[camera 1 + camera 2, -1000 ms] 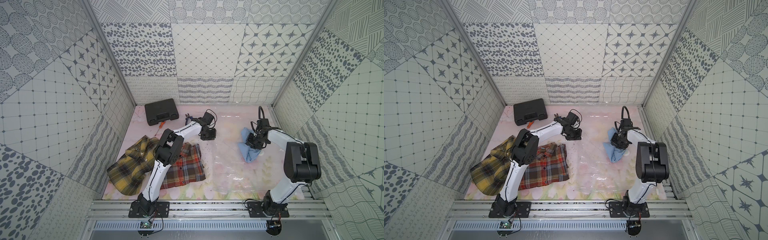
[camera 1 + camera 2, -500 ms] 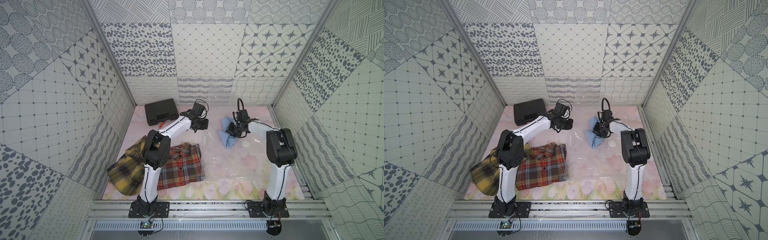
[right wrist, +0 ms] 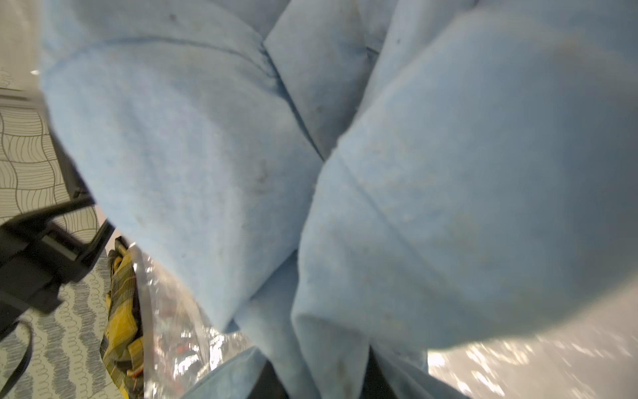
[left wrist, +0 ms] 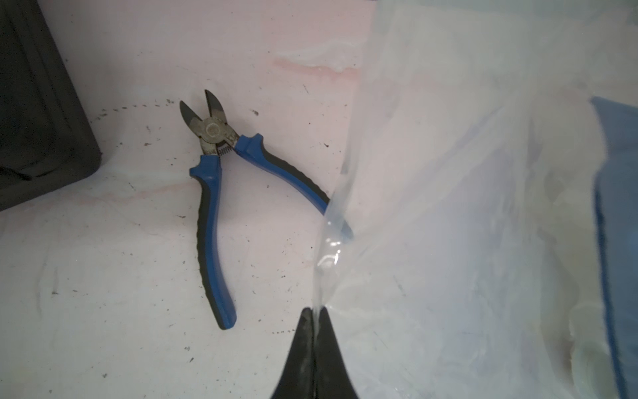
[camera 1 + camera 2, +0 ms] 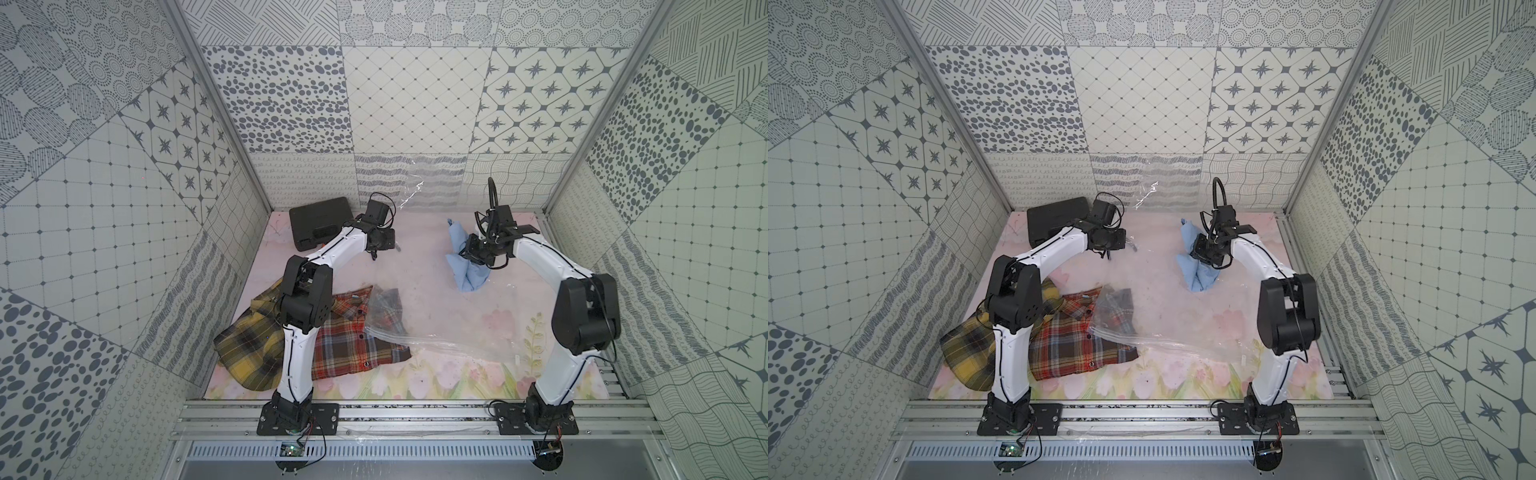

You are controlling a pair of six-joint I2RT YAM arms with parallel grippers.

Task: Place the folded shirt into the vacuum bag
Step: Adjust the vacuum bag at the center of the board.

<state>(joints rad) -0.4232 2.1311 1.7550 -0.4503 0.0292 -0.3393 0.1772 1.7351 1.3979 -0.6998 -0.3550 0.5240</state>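
The folded shirt (image 5: 467, 270) (image 5: 1198, 276) is light blue and hangs bunched from my right gripper (image 5: 471, 254) (image 3: 321, 380), which is shut on a fold of it near the back of the table. The shirt (image 3: 310, 138) fills the right wrist view. The vacuum bag (image 5: 440, 347) (image 5: 1167, 345) is clear and glossy, and it lies across the middle of the table. My left gripper (image 5: 397, 248) (image 5: 1133, 246) (image 4: 315, 312) is shut on one edge of it and holds that edge raised. The bag's film (image 4: 466, 207) stretches away from the left fingertips, with the shirt (image 4: 614, 224) showing blue through it.
A black case (image 5: 320, 222) sits at the back left, with blue-handled pliers (image 4: 214, 193) on the table beside it. A red plaid shirt (image 5: 353, 336) and a yellow plaid shirt (image 5: 249, 345) lie front left, partly under the bag's edge. Patterned walls enclose three sides.
My right gripper has carried the blue shirt left and toward the back. My left gripper has moved back and up with the bag's edge, so the film now stands raised.
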